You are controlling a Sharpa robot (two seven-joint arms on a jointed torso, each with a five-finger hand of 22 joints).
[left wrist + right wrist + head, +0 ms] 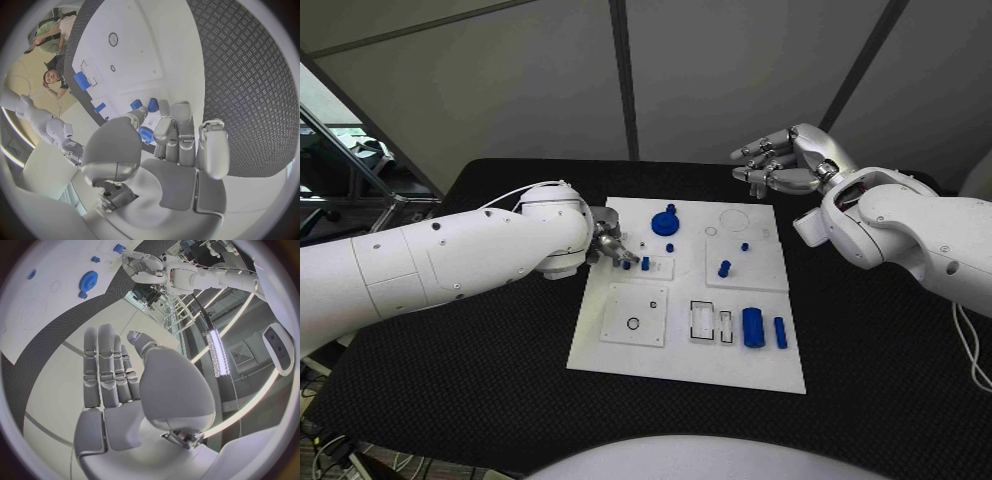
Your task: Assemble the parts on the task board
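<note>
Head view had left hand [607, 246] at white board [678, 368] left edge, pinching small blue peg [145, 135] over it, right hand [783, 162] lifted behind the board, fingers spread, nothing held

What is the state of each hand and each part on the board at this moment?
left hand: over the board's left side, pinching a small blue part.
right hand: raised beyond the board's far right corner, fingers apart, holding nothing.
blue gear: lying flat on the task board, untouched.
blue cylinder: lying on its side, near right of the board.
small blue peg: on the board, untouched.
</note>
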